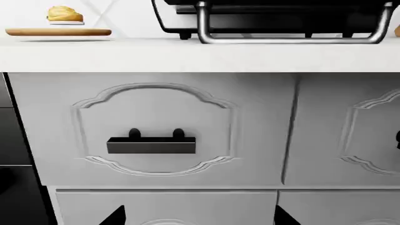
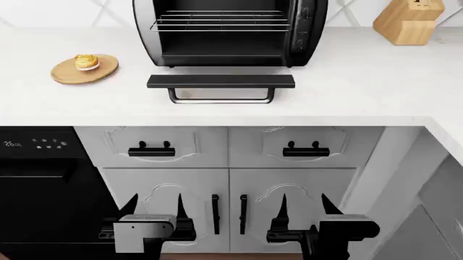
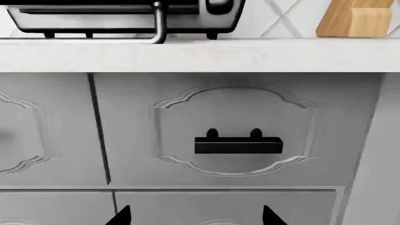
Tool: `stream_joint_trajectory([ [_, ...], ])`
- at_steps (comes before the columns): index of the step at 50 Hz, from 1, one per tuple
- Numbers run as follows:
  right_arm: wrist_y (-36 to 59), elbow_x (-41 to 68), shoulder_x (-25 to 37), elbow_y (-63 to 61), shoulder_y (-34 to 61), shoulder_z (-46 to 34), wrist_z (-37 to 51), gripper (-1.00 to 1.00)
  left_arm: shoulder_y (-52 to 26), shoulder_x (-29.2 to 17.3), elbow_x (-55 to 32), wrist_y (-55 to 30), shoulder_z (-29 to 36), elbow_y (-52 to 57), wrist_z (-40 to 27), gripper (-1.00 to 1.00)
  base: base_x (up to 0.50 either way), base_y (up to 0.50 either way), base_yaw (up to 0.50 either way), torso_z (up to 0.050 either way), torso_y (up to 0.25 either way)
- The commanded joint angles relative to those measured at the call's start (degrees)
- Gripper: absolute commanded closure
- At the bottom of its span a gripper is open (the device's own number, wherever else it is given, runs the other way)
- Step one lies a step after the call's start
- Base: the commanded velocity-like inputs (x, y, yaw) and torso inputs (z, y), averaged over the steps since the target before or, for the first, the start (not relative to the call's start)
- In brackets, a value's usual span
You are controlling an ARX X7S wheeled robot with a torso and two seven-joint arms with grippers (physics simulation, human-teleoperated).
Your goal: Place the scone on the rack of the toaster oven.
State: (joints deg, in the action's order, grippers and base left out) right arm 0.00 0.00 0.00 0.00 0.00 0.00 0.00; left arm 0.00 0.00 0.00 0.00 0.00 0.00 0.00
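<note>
Both grippers, left gripper [image 2: 154, 208] and right gripper [image 2: 302, 208], hang spread and empty below the counter; nothing's begun. Lift your left toward the scone [image 2: 87, 61] on its wooden plate [image 2: 64, 75], beside the open toaster oven [image 2: 148, 32].

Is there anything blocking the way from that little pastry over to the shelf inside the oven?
Nothing visible. The scone sits on a wooden plate left of the toaster oven. The door is dropped flat, leaving the rack exposed, with bare counter between plate and oven.
</note>
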Motion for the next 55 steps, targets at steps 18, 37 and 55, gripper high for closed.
stream_joint_trajectory([
  [18,0.28,1.46,3.37,-0.23,0.13,-4.24,4.2,-1.0,0.5,-3.38,-4.51,-0.52,4.2,1.36,-3.0,-1.0,0.0,0.02,0.0,0.0,0.0],
  [37,-0.6,2.41,4.92,0.01,0.25,-6.11,5.7,-1.0,0.16,-5.01,-5.04,0.65,6.1,0.55,-4.6,-1.0,0.14,0.36,0.0,0.0,0.0],
  [55,-2.1,2.84,5.89,0.39,0.27,-7.34,7.48,-1.0,-0.04,-6.24,-5.82,1.02,7.54,0.37,-5.89,-1.0,0.23,0.47,0.0,0.0,0.0],
])
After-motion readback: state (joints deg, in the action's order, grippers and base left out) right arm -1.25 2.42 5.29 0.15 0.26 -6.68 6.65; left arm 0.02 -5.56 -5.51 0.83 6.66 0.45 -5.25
